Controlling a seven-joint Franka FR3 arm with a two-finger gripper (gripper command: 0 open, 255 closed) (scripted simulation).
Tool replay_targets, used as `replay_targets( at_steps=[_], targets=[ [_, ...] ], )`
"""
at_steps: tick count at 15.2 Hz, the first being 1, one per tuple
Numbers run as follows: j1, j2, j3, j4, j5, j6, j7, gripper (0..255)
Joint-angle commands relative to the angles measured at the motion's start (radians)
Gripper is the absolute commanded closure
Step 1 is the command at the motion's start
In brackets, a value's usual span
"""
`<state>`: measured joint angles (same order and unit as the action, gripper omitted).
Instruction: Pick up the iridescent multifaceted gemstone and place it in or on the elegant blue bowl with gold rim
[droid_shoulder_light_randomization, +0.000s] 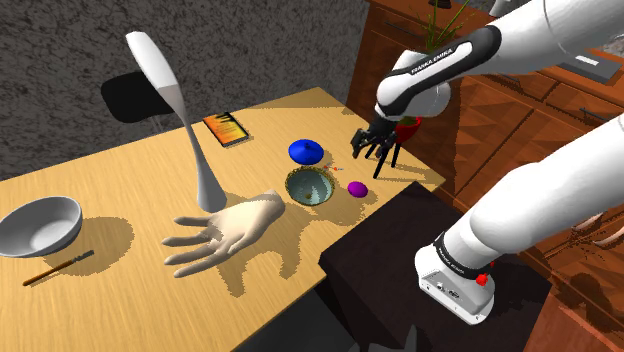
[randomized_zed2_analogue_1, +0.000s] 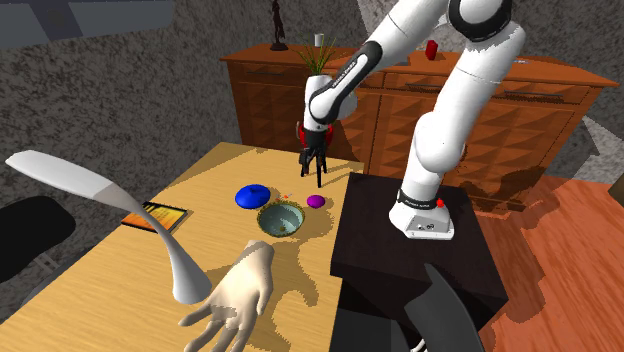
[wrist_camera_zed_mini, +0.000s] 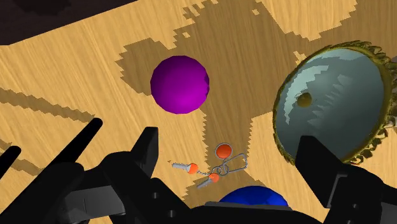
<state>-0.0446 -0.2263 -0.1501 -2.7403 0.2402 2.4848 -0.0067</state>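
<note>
The gemstone (droid_shoulder_light_randomization: 357, 188) (randomized_zed2_analogue_1: 316, 201) is a purple faceted ball lying on the wooden table near its edge by the stand. To its left in the shoulder view sits the round bowl (droid_shoulder_light_randomization: 309, 187) (randomized_zed2_analogue_1: 281, 218), grey-green inside with a gold rim and empty. My gripper (droid_shoulder_light_randomization: 375, 150) (randomized_zed2_analogue_1: 312, 165) hangs above the table just beyond the gem, pointing down. In the wrist view the gem (wrist_camera_zed_mini: 180, 83) lies ahead of the open gripper (wrist_camera_zed_mini: 232, 159), untouched, and the bowl (wrist_camera_zed_mini: 334, 102) is off to one side past the other finger.
A blue dome-shaped object (droid_shoulder_light_randomization: 304, 151) and a small keyring with orange beads (wrist_camera_zed_mini: 219, 167) lie under the gripper. A pale hand model (droid_shoulder_light_randomization: 225, 235), a tall white curved piece (droid_shoulder_light_randomization: 175, 110), an orange card (droid_shoulder_light_randomization: 226, 129) and a grey bowl (droid_shoulder_light_randomization: 40, 225) share the table. A wooden dresser (droid_shoulder_light_randomization: 480, 110) stands behind.
</note>
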Motion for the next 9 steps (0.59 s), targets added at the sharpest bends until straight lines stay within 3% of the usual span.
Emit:
replay_targets(
  at_steps=[1, 6, 9],
  targets=[
    [0.01, 0.081, -0.019, -0.006, 0.052, 0.078, -0.047, 0],
    [0.029, 0.314, -0.032, 0.041, 0.283, 0.222, -0.231, 0],
    [-0.006, 0.458, 0.012, 0.094, 0.453, 0.281, -0.367, 0]
  ],
)
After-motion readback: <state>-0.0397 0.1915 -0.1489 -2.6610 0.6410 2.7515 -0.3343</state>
